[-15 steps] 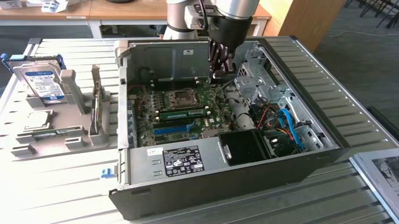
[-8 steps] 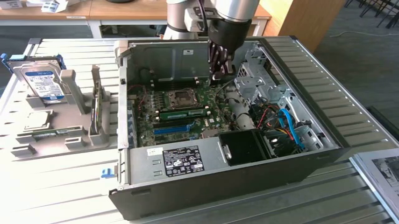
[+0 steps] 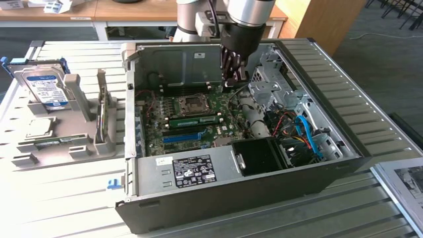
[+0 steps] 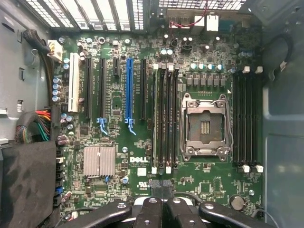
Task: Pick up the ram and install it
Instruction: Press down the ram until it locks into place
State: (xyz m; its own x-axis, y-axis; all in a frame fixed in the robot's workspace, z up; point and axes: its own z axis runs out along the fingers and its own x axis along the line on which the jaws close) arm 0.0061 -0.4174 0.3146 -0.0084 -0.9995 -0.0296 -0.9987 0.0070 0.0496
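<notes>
A long green ram (image 3: pixel 195 120) lies along a memory slot on the motherboard (image 3: pixel 173 130), just in front of the CPU socket (image 3: pixel 193 103). In the wrist view it appears edge-on as a thin strip (image 4: pixel 155 118) in the slot row beside the socket (image 4: pixel 205 126). My gripper (image 3: pixel 233 79) hangs inside the open PC case above the back of the board, apart from the ram. Its black fingers (image 4: pixel 153 187) are pressed together with nothing between them; the gripper (image 4: pixel 160 186) is shut.
The case walls (image 3: pixel 310 94) surround the board, with a drive cage and blue and red cables (image 3: pixel 300 131) on the exterior view's right. A grey fixture (image 3: pixel 59 144) on the left holds a hard drive (image 3: pixel 46 89), a CPU (image 3: pixel 39 128) and another green stick (image 3: pixel 102 119).
</notes>
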